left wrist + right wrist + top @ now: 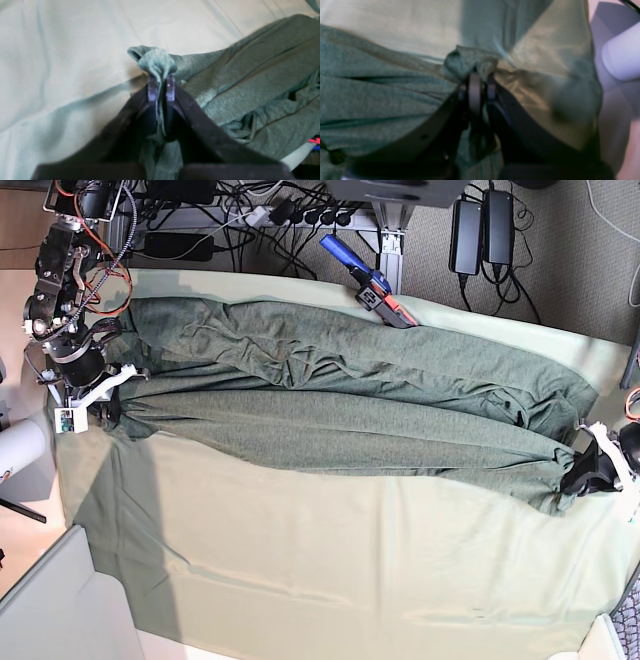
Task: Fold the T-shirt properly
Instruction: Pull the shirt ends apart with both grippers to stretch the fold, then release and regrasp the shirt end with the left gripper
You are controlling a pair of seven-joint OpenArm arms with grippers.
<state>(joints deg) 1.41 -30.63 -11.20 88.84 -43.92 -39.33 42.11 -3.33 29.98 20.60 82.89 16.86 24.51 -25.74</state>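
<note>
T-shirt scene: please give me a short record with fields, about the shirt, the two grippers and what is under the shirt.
shirt: T-shirt, dark olive green, stretched long across the table, wrinkled
left gripper: left gripper shut on a bunched shirt edge
right gripper: right gripper shut on a bunched shirt edge at the opposite end
surface: pale green table cloth under the shirt
fold state: not yet a compact fold

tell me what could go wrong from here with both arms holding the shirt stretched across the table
1. The left gripper pinches only a small bunched tuft of the T-shirt; a hard pull might slip it free.
2. At the right gripper, the pale table cloth puckers up beside the jaws, so it may be caught and dragged along.
3. The shirt lies in long wrinkled ridges, so a fold now would likely trap creases.
</note>
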